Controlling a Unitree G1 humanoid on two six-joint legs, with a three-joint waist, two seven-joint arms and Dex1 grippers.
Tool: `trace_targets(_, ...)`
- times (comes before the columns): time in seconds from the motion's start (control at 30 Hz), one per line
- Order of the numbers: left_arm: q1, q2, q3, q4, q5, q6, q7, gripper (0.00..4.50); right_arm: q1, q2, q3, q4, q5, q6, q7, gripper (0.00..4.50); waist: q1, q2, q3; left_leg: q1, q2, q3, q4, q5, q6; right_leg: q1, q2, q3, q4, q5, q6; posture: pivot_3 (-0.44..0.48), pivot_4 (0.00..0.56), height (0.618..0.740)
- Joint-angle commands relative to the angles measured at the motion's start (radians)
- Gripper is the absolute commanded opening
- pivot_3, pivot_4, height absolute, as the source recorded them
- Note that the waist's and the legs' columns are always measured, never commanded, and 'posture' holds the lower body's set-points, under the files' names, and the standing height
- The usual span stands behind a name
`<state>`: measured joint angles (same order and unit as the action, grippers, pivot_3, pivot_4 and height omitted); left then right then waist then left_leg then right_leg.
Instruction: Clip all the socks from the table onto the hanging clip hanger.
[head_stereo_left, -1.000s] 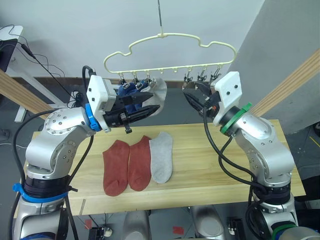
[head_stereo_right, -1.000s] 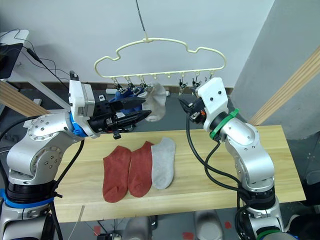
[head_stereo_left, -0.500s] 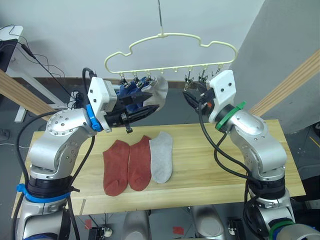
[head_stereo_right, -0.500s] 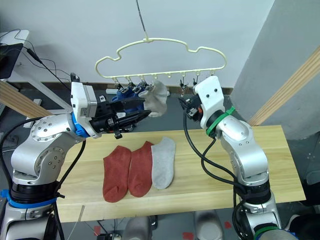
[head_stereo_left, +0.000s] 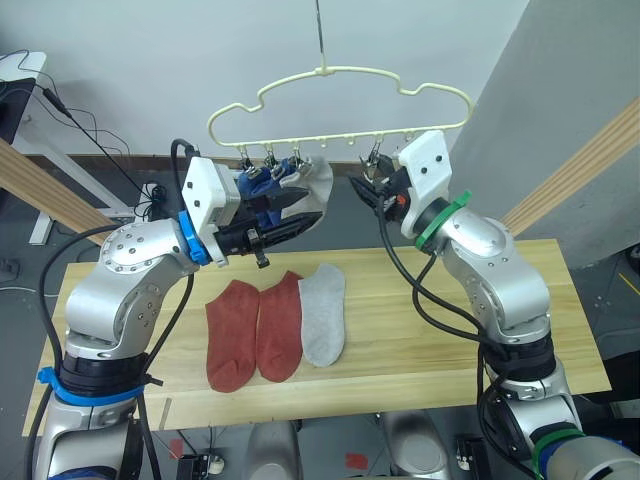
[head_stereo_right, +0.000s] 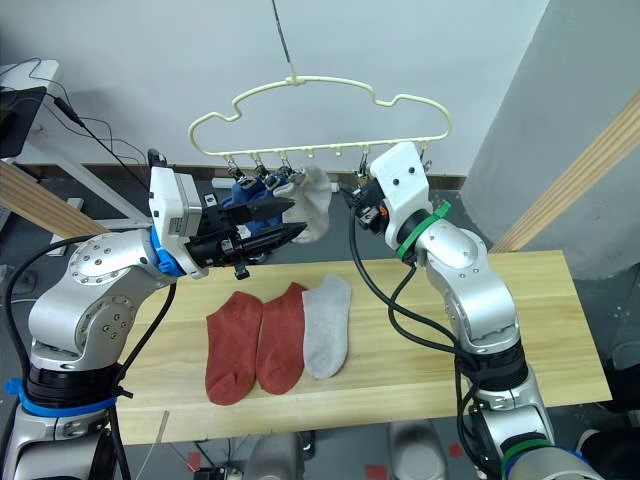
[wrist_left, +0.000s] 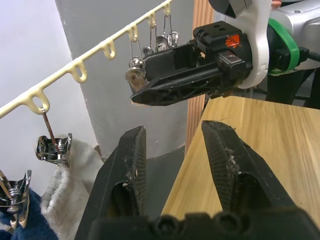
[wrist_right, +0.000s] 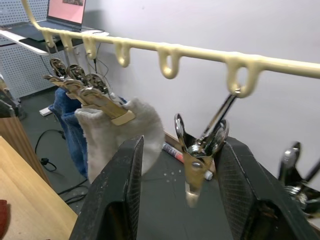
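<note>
**Right arm closes in on the next free clip**

Since a second ago the right gripper has swung in under the clip hanger; its jaws stand apart around a free metal clip, not yet pressing it. Against the hanger as landmark: the long light-wood table lies well below it, with bare planks around the socks, and a white wall and cluttered floor lie behind. Below the hanger's left half, two rust-red socks and one grey sock lie flat, side by side and touching. Two blue socks and a grey one hang from its left clips. Just beside those, the left gripper hovers, fingers spread and empty. Soft, light knit will likely sag and fold, so pinching the cuff edge seems best.
</note>
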<state>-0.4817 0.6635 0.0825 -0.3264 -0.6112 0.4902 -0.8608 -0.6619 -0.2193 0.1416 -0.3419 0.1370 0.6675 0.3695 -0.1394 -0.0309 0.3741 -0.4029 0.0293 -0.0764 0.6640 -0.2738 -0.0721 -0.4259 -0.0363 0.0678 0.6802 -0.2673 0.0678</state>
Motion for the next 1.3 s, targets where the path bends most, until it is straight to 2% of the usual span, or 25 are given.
trace_targets(0.03, 0.009, -0.004, 0.004, -0.044, 0.002, -0.011, 0.005, 1.94, -0.027, 0.004, 0.0, -0.012, -0.004, -0.042, -0.001, 2.14, 0.0, 0.0, 0.0, 0.0, 0.0, 0.0, 0.0, 0.0, 0.0, 0.0, 0.0, 0.0, 0.0, 0.0, 0.0, -0.196, 0.295, 0.733)
trace_targets(1.23, 0.027, -0.018, -0.003, -0.056, -0.003, -0.007, 0.023, 1.94, -0.055, 0.06, -0.017, 0.04, 0.006, -0.091, -0.041, 2.14, 0.0, 0.0, -0.001, 0.0, 0.0, 0.0, 0.001, 0.0, 0.0, 0.0, 0.0, 0.0, 0.001, 0.0, 0.0, -0.192, 0.3, 0.733)
trace_targets(1.3, 0.028, -0.018, -0.004, -0.055, -0.002, -0.007, 0.023, 1.94, -0.054, 0.062, -0.02, 0.04, 0.009, -0.09, -0.045, 1.77, 0.0, 0.0, -0.001, 0.0, 0.0, 0.0, 0.001, 0.0, 0.0, 0.0, 0.0, 0.0, 0.001, 0.0, 0.0, -0.192, 0.301, 0.733)
